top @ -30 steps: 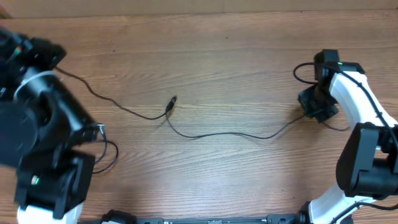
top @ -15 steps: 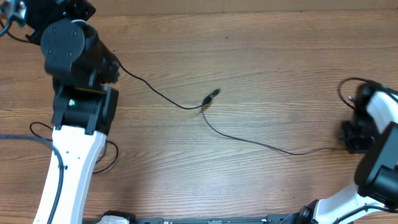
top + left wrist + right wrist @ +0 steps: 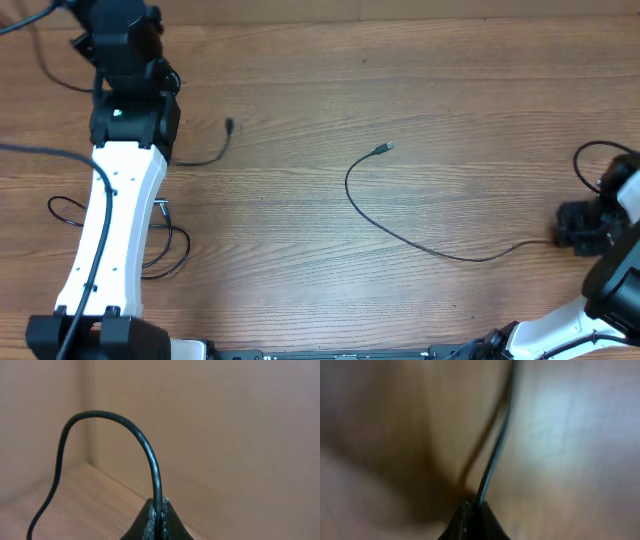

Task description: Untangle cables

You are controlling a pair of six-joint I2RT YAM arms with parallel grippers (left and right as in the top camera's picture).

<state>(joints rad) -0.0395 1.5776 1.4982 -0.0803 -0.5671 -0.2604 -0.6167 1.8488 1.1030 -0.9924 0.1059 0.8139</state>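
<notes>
Three thin black cables [image 3: 350, 187] on the wooden table [image 3: 330, 70], seen from overhead. Shows the long cable [image 3: 465, 259] leading from the right gripper [image 3: 572, 228] out toward the left arm [image 3: 110, 220], then curling back to a free plug well apart from both arms. Places the short cable [image 3: 213, 157] just beside the left arm, on the side facing the right gripper, plug end free, other end hidden under the arm. Places the looped cable [image 3: 186, 245] in slack loops on both sides of the left arm, nearer its base than the short one, silvery tip just beside the arm.

From the left wrist: finds the left gripper [image 3: 157, 517] closed tight on a cable [image 3: 157, 485], pinched between the fingertips. Rises straight from the tips, arches over, drops away to one side. Cannot tell which of the three.

From the right wrist, blurred: closed as well, with the long cable pinched at the tips and running ahead over the wood.
</notes>
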